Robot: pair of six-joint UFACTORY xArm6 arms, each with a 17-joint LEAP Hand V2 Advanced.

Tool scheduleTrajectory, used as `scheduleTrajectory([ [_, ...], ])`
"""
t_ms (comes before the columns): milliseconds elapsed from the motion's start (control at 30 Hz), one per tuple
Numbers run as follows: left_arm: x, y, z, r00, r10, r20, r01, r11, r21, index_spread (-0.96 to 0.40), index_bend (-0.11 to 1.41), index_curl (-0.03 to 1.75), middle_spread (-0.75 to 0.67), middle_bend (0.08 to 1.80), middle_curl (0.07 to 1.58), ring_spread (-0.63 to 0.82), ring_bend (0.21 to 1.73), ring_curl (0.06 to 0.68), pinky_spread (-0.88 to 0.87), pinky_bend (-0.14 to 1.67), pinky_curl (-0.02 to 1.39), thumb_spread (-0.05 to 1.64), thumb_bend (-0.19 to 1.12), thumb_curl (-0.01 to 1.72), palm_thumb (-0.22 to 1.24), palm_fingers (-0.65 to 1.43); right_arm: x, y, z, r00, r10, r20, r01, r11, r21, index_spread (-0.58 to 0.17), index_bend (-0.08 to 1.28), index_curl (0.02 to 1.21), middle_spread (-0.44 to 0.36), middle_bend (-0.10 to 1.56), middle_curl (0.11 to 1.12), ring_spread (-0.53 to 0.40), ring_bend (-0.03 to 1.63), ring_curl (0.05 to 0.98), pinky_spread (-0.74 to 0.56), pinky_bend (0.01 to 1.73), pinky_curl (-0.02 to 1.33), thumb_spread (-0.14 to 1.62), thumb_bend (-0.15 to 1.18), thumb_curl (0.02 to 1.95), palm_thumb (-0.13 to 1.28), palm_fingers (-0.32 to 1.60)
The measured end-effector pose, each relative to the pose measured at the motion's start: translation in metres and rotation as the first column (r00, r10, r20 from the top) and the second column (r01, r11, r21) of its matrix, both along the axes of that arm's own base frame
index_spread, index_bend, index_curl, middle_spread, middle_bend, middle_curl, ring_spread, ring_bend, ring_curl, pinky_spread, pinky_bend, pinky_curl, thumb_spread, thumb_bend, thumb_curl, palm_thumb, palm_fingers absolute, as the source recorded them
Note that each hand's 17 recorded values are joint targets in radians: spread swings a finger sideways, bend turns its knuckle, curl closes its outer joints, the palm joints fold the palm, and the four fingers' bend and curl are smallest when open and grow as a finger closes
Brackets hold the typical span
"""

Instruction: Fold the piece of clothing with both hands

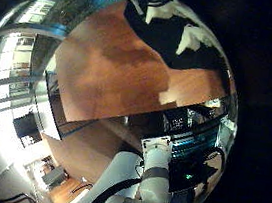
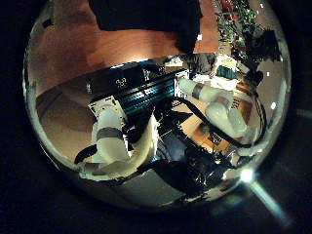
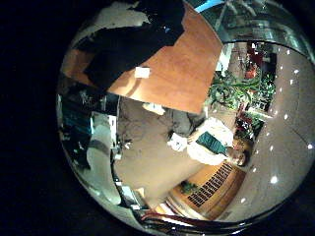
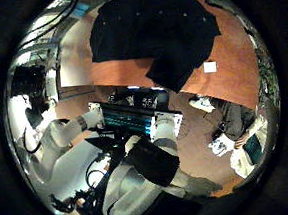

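Observation:
The dark piece of clothing [image 4: 156,36] lies spread on the wooden table [image 4: 237,75] in the right thumb side palm view, one lower corner turned in. It looks large there, so my right hand is fairly close above it. The clothing also shows in the right little finger side palm view [image 3: 133,44], in the left little finger side palm view [image 1: 180,35] and at the table's far side in the left thumb side palm view [image 2: 146,14]. My left hand is high over the table.
A small pale tag [image 4: 210,67] lies on the bare table beside the clothing, and also shows in the right little finger side palm view [image 1: 169,99]. Both white arms [image 4: 155,147] [image 4: 65,129] rise from the table's near edge [image 2: 117,73].

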State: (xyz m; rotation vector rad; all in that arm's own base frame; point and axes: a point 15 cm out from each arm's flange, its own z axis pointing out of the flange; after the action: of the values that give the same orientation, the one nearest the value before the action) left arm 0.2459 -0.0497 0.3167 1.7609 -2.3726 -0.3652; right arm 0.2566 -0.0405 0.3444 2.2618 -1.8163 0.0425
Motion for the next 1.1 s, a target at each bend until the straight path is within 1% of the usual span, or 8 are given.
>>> scheduleTrajectory([
  [167, 0.0, 0.0, 0.0, 0.999, 0.047, -0.005, -0.047, 0.998, -0.048, -0.05, 0.17, 0.36, 0.21, 0.19, 0.34, 0.26, 0.74, 0.197, 0.34, 0.44, 0.35, 1.13, -0.02, 0.29, 0.27, 0.17, 0.011, -0.006, -0.001, 1.0, -0.003, 0.008, 0.003, 1.0, 0.002, -0.397, 0.17, 0.31, -0.083, 0.31, 0.37, -0.054, 0.72, 0.183, 0.21, 0.77, 0.04, 1.25, -0.02, 0.22, 0.29, 0.26],
  [267, -0.002, -0.001, 0.0, 0.999, 0.042, -0.01, -0.043, 0.998, -0.046, -0.05, 0.17, 0.36, 0.21, 0.19, 0.34, 0.26, 0.74, 0.195, 0.34, 0.44, 0.35, 1.13, -0.02, 0.29, 0.28, 0.17, 0.015, -0.014, -0.003, 1.0, -0.018, 0.006, 0.018, 1.0, 0.004, -0.399, 0.17, 0.31, -0.081, 0.32, 0.37, -0.053, 0.73, 0.186, 0.21, 0.76, 0.04, 1.25, -0.02, 0.22, 0.29, 0.28],
  [467, -0.007, -0.008, -0.009, 1.0, 0.005, -0.024, -0.006, 0.999, -0.036, -0.04, 0.18, 0.36, 0.21, 0.18, 0.34, 0.26, 0.73, 0.192, 0.34, 0.43, 0.34, 1.13, -0.02, 0.29, 0.29, 0.18, 0.013, -0.018, -0.009, 1.0, -0.029, -0.009, 0.029, 1.0, 0.006, -0.4, 0.18, 0.31, -0.089, 0.32, 0.37, -0.044, 0.7, 0.185, 0.21, 0.76, 0.05, 1.24, -0.02, 0.21, 0.26, 0.26],
  [600, -0.001, -0.019, -0.017, 0.999, -0.04, -0.014, 0.039, 0.999, -0.033, -0.04, 0.19, 0.37, 0.2, 0.18, 0.33, 0.26, 0.72, 0.187, 0.34, 0.42, 0.34, 1.13, -0.02, 0.29, 0.31, 0.19, 0.016, -0.017, -0.017, 0.999, -0.032, -0.036, 0.033, 0.999, 0.011, -0.397, 0.17, 0.31, -0.106, 0.31, 0.37, -0.059, 0.68, 0.181, 0.21, 0.76, 0.05, 1.24, -0.02, 0.21, 0.26, 0.27],
  [800, 0.02, -0.026, -0.048, 0.994, -0.113, -0.012, 0.113, 0.993, 0.027, -0.03, 0.18, 0.37, 0.2, 0.18, 0.33, 0.27, 0.72, 0.189, 0.33, 0.42, 0.34, 1.13, -0.02, 0.3, 0.34, 0.17, 0.024, -0.015, -0.029, 0.996, -0.051, -0.07, 0.052, 0.999, 0.016, -0.393, 0.16, 0.31, -0.113, 0.3, 0.36, -0.08, 0.72, 0.193, 0.21, 0.74, 0.05, 1.23, -0.02, 0.22, 0.25, 0.29],
  [900, 0.03, -0.033, -0.072, 0.987, -0.159, -0.004, 0.159, 0.986, 0.047, -0.02, 0.18, 0.37, 0.22, 0.17, 0.32, 0.29, 0.71, 0.189, 0.35, 0.42, 0.34, 1.13, -0.02, 0.31, 0.35, 0.13, 0.023, -0.014, -0.033, 0.994, -0.064, -0.086, 0.066, 0.998, 0.012, -0.391, 0.16, 0.3, -0.108, 0.31, 0.37, -0.081, 0.72, 0.197, 0.21, 0.74, 0.06, 1.23, -0.02, 0.22, 0.25, 0.29],
  [1000, 0.047, -0.039, -0.093, 0.98, -0.195, 0.037, 0.193, 0.979, 0.068, -0.01, 0.17, 0.37, 0.24, 0.17, 0.31, 0.32, 0.71, 0.191, 0.36, 0.42, 0.34, 1.12, -0.02, 0.31, 0.35, 0.09, 0.021, -0.014, -0.035, 0.992, -0.083, -0.096, 0.084, 0.996, 0.006, -0.392, 0.17, 0.31, -0.117, 0.29, 0.36, -0.067, 0.68, 0.192, 0.21, 0.75, 0.06, 1.23, -0.02, 0.22, 0.24, 0.26],
  [1100, 0.072, -0.044, -0.112, 0.971, -0.214, 0.103, 0.205, 0.975, 0.088, -0.01, 0.16, 0.36, 0.27, 0.17, 0.31, 0.35, 0.71, 0.193, 0.38, 0.45, 0.34, 1.1, -0.02, 0.31, 0.36, 0.06, 0.019, -0.015, -0.035, 0.991, -0.092, -0.098, 0.093, 0.996, 0.004, -0.395, 0.17, 0.31, -0.118, 0.3, 0.36, -0.068, 0.68, 0.19, 0.21, 0.75, 0.06, 1.23, -0.02, 0.22, 0.24, 0.27],
])
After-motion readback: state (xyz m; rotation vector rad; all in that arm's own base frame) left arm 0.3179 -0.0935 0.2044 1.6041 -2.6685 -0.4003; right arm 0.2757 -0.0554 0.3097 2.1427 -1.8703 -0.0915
